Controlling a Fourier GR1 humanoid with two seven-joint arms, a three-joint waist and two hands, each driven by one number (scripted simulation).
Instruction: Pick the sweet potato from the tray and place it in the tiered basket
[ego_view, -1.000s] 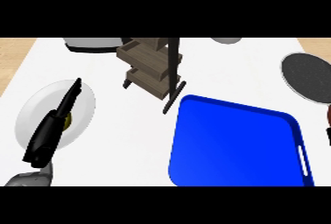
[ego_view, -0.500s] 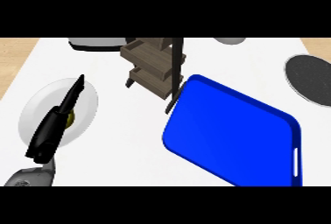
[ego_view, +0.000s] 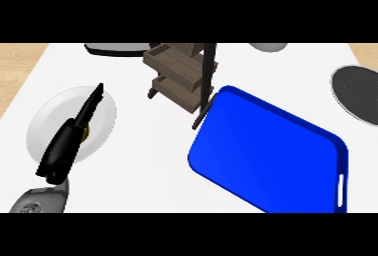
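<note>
Head view. I saw the blue tray (ego_view: 266, 160) lying askew on the white desk (ego_view: 148, 185), its upper left corner just beside the foot of the dark wooden tiered basket (ego_view: 181, 75). The tray's surface appeared bare, and I could not find the sweet potato anywhere in view, neither on the tray nor on the basket's visible shelves. My left hand (ego_view: 70, 137) lay over a white plate (ego_view: 100, 117) at the left, its fingers straight and extended toward the far edge, holding nothing; a small yellowish patch showed beside the hand on the plate. The grey forearm (ego_view: 37, 200) entered at the lower left corner. The right hand did not appear. A dark round disc (ego_view: 358, 92) sat at the right edge, and two grey objects at the far edge were cut off.
</note>
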